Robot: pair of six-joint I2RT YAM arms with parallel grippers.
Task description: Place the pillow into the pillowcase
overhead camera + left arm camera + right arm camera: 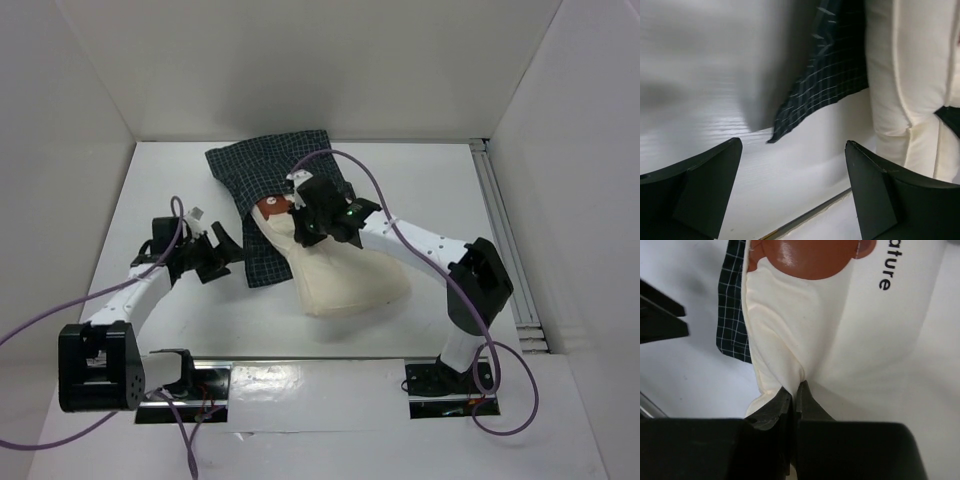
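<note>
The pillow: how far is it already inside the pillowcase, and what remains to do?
Done: almost nothing; most of the pillow lies outside the pillowcase, only its far end reaches the cloth. In hand: the right claw is shut on a fold of the pillow; the left claw is open near the case's edge, empty. Left: slide the whole pillow inside.

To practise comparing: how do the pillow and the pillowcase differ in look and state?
The pillow is cream with a brown and black print; the pillowcase is dark with a white grid. The pillow looks plump, the pillowcase flat. The right hand pinches the pillow; no hand holds the pillowcase. Both are soft and lie overlapping.
</note>
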